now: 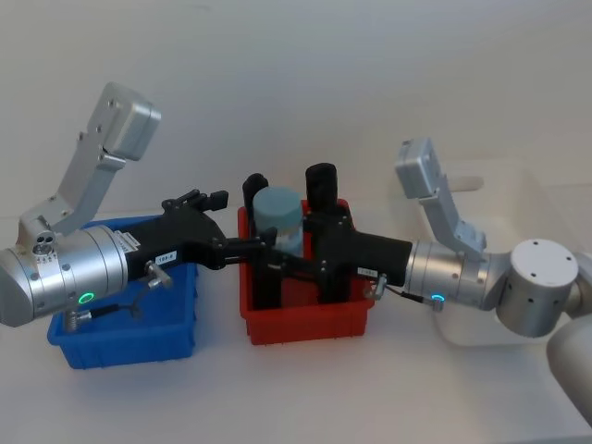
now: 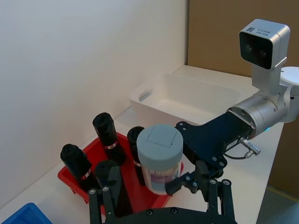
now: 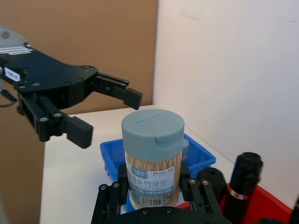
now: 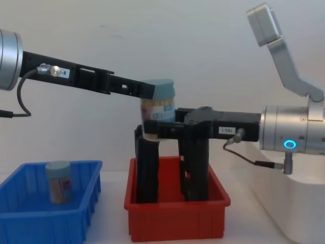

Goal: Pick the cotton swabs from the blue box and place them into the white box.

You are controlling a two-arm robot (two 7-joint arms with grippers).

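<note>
We see one swab tub (image 1: 279,220) upright over the red bin (image 1: 305,324). A second tub (image 4: 58,181) stands in the blue box (image 1: 129,351), leftward. The white box (image 2: 156,112) lies rightward.

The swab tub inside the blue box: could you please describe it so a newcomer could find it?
Find the blue box at the robot's left, beside the red bin. A small clear tub with a grey-blue lid stands inside it. Its twin is held by the right tool above the red bin.
</note>
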